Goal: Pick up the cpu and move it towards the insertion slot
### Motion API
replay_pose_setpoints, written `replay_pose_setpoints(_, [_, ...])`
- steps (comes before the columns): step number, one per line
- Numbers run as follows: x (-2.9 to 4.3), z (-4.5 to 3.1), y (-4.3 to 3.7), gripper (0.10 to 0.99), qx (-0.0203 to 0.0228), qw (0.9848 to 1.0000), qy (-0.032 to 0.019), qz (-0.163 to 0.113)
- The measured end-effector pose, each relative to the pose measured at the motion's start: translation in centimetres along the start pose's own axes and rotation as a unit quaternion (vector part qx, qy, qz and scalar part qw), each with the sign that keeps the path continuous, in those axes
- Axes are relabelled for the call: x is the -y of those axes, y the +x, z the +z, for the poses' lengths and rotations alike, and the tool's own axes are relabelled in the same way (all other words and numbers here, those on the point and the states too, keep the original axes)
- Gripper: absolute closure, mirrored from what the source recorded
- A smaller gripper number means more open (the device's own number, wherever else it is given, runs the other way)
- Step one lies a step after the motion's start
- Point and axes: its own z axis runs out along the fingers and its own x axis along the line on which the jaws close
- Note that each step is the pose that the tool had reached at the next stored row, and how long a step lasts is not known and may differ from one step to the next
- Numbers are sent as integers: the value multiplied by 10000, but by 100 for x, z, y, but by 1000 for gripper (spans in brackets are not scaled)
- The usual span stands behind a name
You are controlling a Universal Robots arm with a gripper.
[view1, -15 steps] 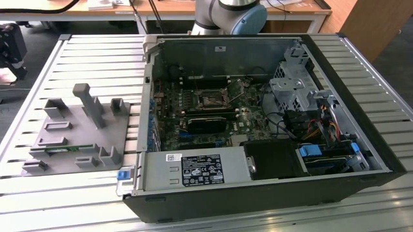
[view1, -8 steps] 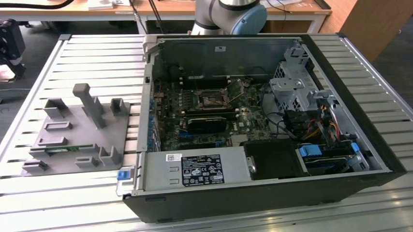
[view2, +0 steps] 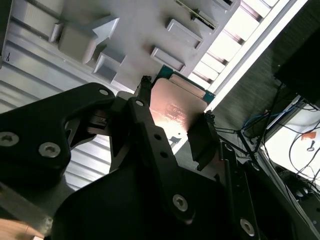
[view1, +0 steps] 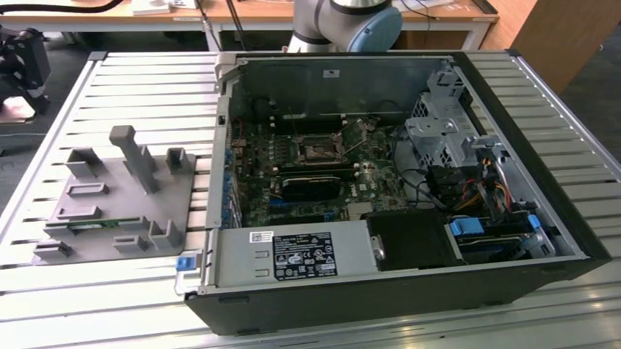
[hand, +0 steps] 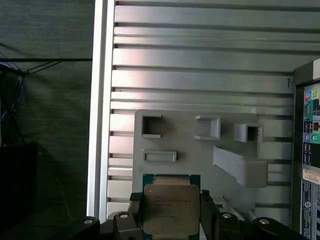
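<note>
In both wrist views my gripper is shut on the cpu, a flat square chip with a silvery top and a green rim. One finger presses on each of two opposite edges. The chip hangs well above the grey fixture plate, near one of its edges. The insertion slot, a dark square framed in metal, sits on the motherboard inside the open computer case at the exterior view's right of the fixture plate.
The fixture plate carries raised blocks, a tall peg and a green circuit strip. It lies on a slatted metal table. A power supply, drive cages and cables crowd the case. The arm's base stands behind it.
</note>
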Motion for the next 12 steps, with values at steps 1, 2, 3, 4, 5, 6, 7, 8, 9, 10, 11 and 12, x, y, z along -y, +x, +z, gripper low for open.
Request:
replay_pose_setpoints(1, [0,0,-24,545,0,10000,0,0])
replay_pose_setpoints(2, [-1,0,-43,545,1,10000,0,0])
replay_pose_setpoints(3, [-2,0,-62,545,0,10000,0,0])
replay_pose_setpoints(4, [-3,0,-79,545,0,10000,0,0])
replay_pose_setpoints(5, [-4,0,-94,545,0,10000,0,0])
replay_pose_setpoints(6, [-5,0,-109,545,1,10000,0,0])
replay_pose_setpoints(7, [-6,-1,-123,545,0,10000,0,0])
replay_pose_setpoints(8, [-7,-1,-137,545,0,10000,0,0])
replay_pose_setpoints(9, [-7,0,-149,545,1,10000,0,0])
replay_pose_setpoints(10, [-8,-1,-161,545,1,10000,0,0])
replay_pose_setpoints(11, [-8,-1,-174,545,1,10000,0,0])
replay_pose_setpoints(12, [-8,-1,-188,545,0,10000,0,0])
